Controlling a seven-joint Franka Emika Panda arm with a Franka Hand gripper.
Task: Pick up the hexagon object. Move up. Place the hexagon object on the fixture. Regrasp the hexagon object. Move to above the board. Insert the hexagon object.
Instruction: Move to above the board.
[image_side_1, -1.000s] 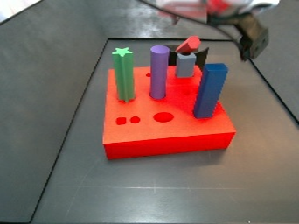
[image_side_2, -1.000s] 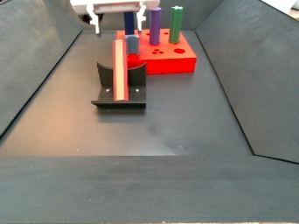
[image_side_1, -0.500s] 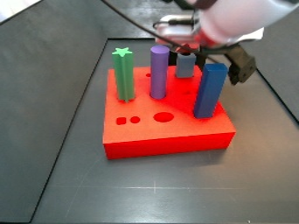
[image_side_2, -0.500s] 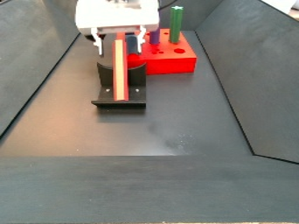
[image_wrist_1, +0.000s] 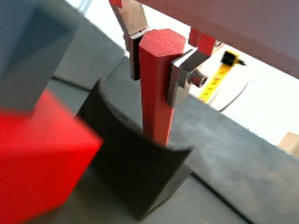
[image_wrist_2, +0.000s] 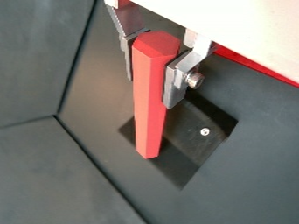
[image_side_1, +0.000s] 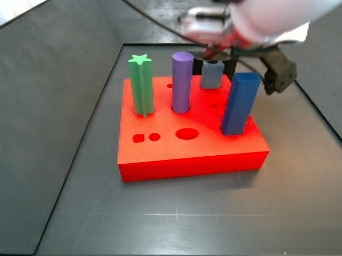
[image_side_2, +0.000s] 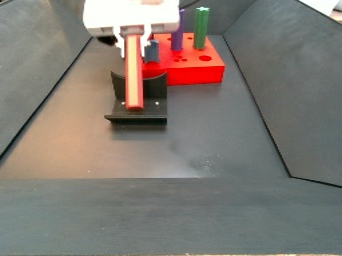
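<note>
Gripper (image_wrist_2: 156, 51) is over the fixture (image_side_2: 138, 104), jaws clamped on the upper end of the hexagon object (image_wrist_2: 152, 98). The peg's long axis leans along the fixture, lower end seated on it. Board (image_side_1: 187, 138) sits just beyond.

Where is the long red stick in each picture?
Wrist views: the hexagon object stands between the gripper fingers, lower end on the fixture.
Side view by the board: hidden behind the arm.
Side view along the floor: it leans on the fixture.
Shared landmark: the fixture.
</note>
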